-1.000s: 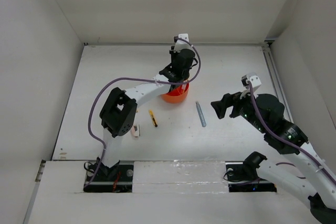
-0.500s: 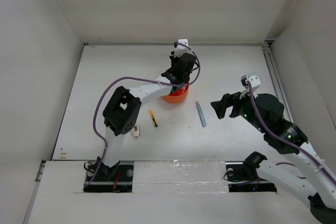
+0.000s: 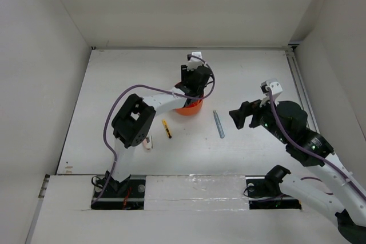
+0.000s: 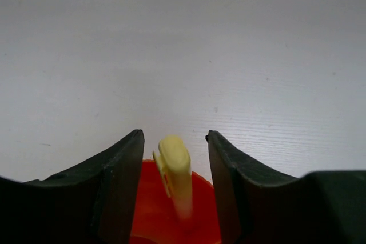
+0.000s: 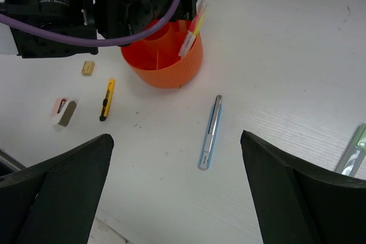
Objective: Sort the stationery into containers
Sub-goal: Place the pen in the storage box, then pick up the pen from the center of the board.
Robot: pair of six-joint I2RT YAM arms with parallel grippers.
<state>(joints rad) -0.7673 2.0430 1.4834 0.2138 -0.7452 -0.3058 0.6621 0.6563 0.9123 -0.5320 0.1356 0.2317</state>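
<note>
Tub (image 3: pixel 190 107), orange, far centre of table (image 3: pixel 257 78). The top view shows only its near rim; the rest sits under the left gripper (image 4: pixel 171 138). The right wrist view shows more of it: divided inside, with two pens leaning at its right rim, compartment unclear.

Left wrist view: yellow pen (image 4: pixel 174 167) upright in tub, its top between the fingers (image 4: pixel 120 181) with a gap on each side. Claw apart, touching nothing. Pink pen (image 5: pixel 186 43) beside it, seen from right wrist only.

On the table by the tub:
- Yellow-black pen (image 3: pixel 166 128) near-left and grey-blue pen (image 3: pixel 218 124) near-right, both flat, well apart.
- Pink-white eraser (image 3: pixel 148 142) further near-left.
- Tan eraser (image 5: pixel 87 68) just left of tub, right wrist view only; from above the left arm covers that spot.
- Pale green pen (image 5: pixel 355 151) at right edge of right wrist view, cut off; not found in top view.

Right gripper (image 5: pixel 176 141) hovers right of grey-blue pen, claw wide apart, holding nothing.
</note>
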